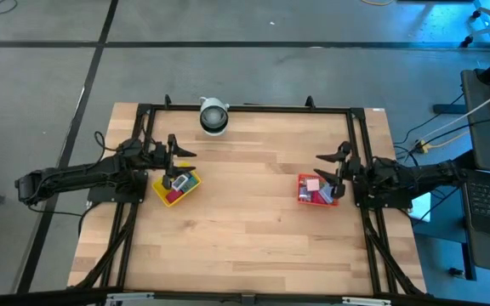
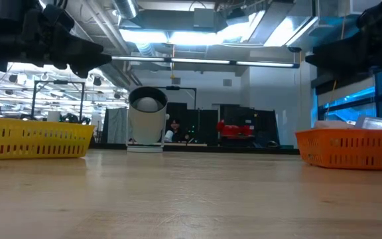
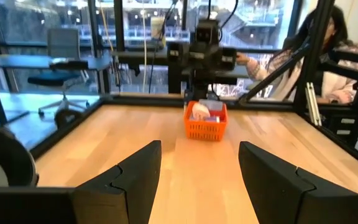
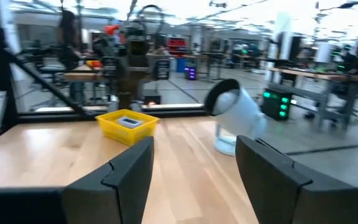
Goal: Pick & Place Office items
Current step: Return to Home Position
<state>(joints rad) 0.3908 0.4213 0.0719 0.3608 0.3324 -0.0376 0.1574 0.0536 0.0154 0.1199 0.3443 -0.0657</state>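
Observation:
Small office items lie in two trays. The yellow tray (image 1: 177, 187) at the table's left holds red, blue and pale pieces (image 1: 173, 194). The red-orange tray (image 1: 317, 189) at the right holds pink, white and blue pieces (image 1: 314, 184). My left gripper (image 1: 181, 166) hangs level above the yellow tray's far side, open, with nothing between its fingers (image 3: 199, 149). My right gripper (image 1: 323, 167) hangs level above the red-orange tray's far side, also open and empty (image 4: 194, 143). The two grippers point toward each other across the table.
A round white-and-grey cylinder (image 1: 213, 116) stands tilted at the table's far edge, left of centre. A black frame (image 1: 245, 108) runs along the table's sides. Bare wood lies between the trays (image 1: 245, 212). A person (image 3: 309, 56) sits beyond the table's right side.

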